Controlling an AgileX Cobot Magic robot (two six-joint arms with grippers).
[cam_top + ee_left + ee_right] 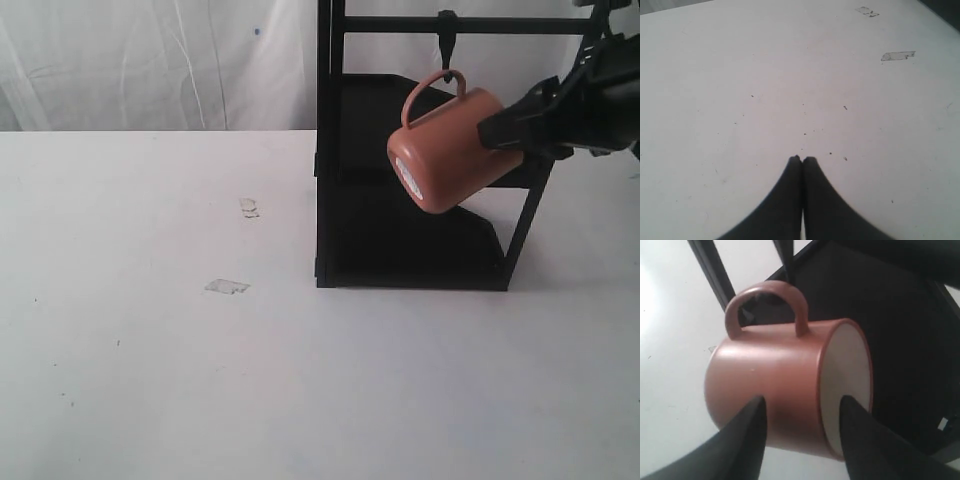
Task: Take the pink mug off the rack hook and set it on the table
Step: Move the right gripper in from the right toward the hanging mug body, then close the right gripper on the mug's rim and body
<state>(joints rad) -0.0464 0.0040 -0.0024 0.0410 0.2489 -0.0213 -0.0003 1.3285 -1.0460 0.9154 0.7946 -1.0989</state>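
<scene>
Black right gripper [801, 399], jaws apart, faces the pink mug [770, 365] from its 3 o'clock, seemingly ready to clasp; the mug hangs by its handle on the rack hook [449, 45]. Jaws together, the left gripper [802, 159] idles over the table [200, 380].

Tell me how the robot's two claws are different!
The left gripper is pinched shut; the right gripper stands open. The left gripper points at the table and holds nothing; the right gripper faces the pink mug, which hangs on the rack hook. Both are black.
</scene>
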